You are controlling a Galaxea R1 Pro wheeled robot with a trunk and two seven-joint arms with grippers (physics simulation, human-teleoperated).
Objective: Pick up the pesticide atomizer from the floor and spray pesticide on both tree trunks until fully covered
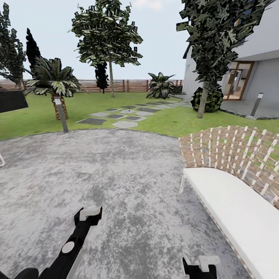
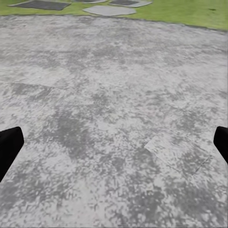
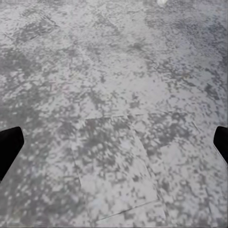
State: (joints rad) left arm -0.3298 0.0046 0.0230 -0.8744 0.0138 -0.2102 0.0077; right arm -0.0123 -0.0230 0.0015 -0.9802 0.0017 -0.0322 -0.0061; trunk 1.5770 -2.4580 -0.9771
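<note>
Robot on grey paved patio facing the garden; both grippers empty, fingers spread wide.

Head view: left gripper and right gripper hang low over the mottled grey paving; in each wrist view the fingers sit at opposite picture edges with bare paving between. A tiny dark object, possibly the pesticide atomizer, lies far ahead on the stepping stones; too small to confirm. One pale-trunked tree stands by the slatted fence, the other tree right, near the house. Standing between: a grey bollard beside a palm-like plant left, a wicker-backed white bench close right. Lawn lies beyond the paving.
</note>
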